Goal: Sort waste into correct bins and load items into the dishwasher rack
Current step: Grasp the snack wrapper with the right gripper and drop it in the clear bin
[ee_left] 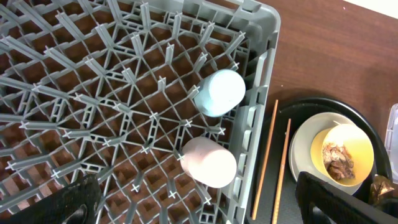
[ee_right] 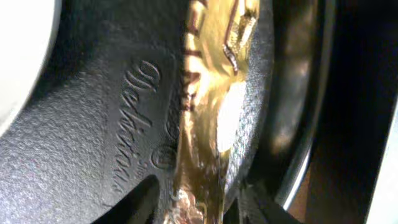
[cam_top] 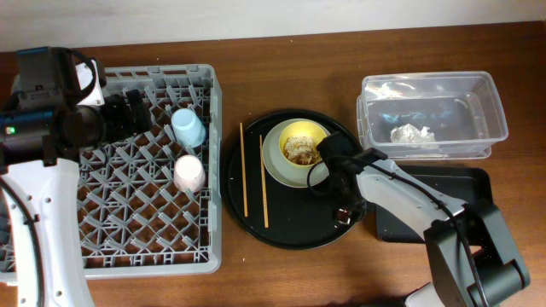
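My right gripper [cam_top: 342, 203] is low on the round black tray and closing on the crinkled gold foil wrapper [ee_right: 208, 118], which stands as a narrow ridge between the fingers [ee_right: 199, 208]. The yellow bowl [cam_top: 300, 136] holds tan-brown food scraps [cam_top: 302, 152] and sits on the pale plate [cam_top: 275, 160]. Two chopsticks [cam_top: 244, 170] lie to its left. The light-blue cup [cam_top: 188, 128] and pink cup [cam_top: 189, 173] sit in the grey rack [cam_top: 128, 205]. My left gripper [cam_top: 128, 111] hangs open and empty over the rack [ee_left: 205, 208]. White tissue [cam_top: 414, 134] lies in the clear tub [cam_top: 486, 94].
The round black tray [cam_top: 290, 230] lies between the rack and the bins. The shallow black tray [cam_top: 473, 181] sits in front of the clear tub, partly under my right arm. The left wrist view shows both cups [ee_left: 219, 92], the chopsticks [ee_left: 267, 155] and the bowl [ee_left: 354, 140].
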Controlling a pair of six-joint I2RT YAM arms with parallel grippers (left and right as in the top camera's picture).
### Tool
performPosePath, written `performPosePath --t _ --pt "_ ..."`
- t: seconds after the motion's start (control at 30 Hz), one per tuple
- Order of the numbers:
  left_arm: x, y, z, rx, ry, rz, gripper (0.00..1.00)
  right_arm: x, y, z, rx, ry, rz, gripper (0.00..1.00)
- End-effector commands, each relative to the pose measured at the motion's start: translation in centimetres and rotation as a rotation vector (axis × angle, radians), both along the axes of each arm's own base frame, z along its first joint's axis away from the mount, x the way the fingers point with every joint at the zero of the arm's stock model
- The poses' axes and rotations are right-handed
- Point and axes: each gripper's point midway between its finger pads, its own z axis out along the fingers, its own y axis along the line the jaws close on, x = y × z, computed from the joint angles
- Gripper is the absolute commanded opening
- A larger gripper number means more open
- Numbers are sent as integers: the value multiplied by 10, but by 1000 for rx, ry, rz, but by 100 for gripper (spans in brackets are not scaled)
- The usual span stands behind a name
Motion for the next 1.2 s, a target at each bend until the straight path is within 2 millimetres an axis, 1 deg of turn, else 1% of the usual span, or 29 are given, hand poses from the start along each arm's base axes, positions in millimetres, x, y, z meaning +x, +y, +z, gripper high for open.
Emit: performPosePath --t 0.0,0.03,0.07,0.1,0.2,0.23,0.27,0.3,0.33,0.37,0.4,0.43,0.47,0.5,0.53,0.6,0.63,0.67,0.7,0.73,0.77,0.83,0.87,0.93,0.97,1.03,1.07,1.13,1.17 --pt "1 0 3 -9 -10 6 99 -2 -3 -4 -10 7 -11 12" --pt "1 0 3 -9 -10 6 99 -3 -2 -4 -7 10 -10 4" --pt "1 0 3 -9 -10 6 99 -7 0 -1 4 37 22 4" --pt "1 0 3 -9 -10 6 99 -6 2 7 8 44 46 4" --pt "1 0 3 -9 -10 6 99 20 13 78 30 -16 102 4" --pt "1 0 3 -9 -10 6 99 36 17 111 37 -88 148 4" --pt "1 0 3 -9 -10 6 99 51 13 138 7 -170 148 4" --pt "1 0 3 -9 -10 6 99 66 0 161 -55 -255 120 4" --pt "1 0 3 -9 -10 6 99 78 -15 175 -108 -314 76 4" --pt "1 0 3 -9 -10 6 99 85 -27 179 -133 -344 40 4" --pt "1 0 3 -9 -10 7 99 96 -45 179 -147 -373 -38 4" --pt "1 0 3 -9 -10 6 99 108 -61 174 -141 -382 -94 4" --pt "1 0 3 -9 -10 6 99 118 -76 166 -145 -384 -140 4" --pt "1 0 3 -9 -10 6 99 126 -86 159 -151 -385 -170 4" --pt "1 0 3 -9 -10 6 99 138 -104 145 -160 -381 -217 4" --pt "1 0 3 -9 -10 6 99 151 -124 123 -172 -364 -267 4" --pt "1 0 3 -9 -10 6 99 154 -132 114 -179 -350 -283 9" --pt "1 0 3 -9 -10 6 99 155 -137 110 -183 -344 -297 20" --pt "1 0 3 -9 -10 6 99 155 -144 110 -185 -345 -312 55" --pt "1 0 3 -9 -10 6 99 153 -148 114 -182 -342 -309 96" --pt "1 0 3 -9 -10 6 99 150 -148 120 -174 -331 -277 99" --pt "1 0 3 -9 -10 6 99 144 -146 142 -180 -317 -237 100" --pt "1 0 3 -9 -10 6 99 133 -137 169 -129 -303 -222 100" --pt "1 0 3 -9 -10 6 99 115 -105 203 21 -273 -173 100" --pt "1 0 3 -9 -10 6 99 103 -94 219 57 -258 -151 99" --pt "1 0 3 -9 -10 6 99 91 -86 238 66 -261 -130 99" --pt "1 0 3 -9 -10 6 99 88 -85 242 68 -270 -125 99" --pt "1 0 3 -9 -10 6 99 85 -85 242 67 -262 -125 99" --pt "1 0 3 -9 -10 6 99 77 -85 239 61 -227 -123 98"
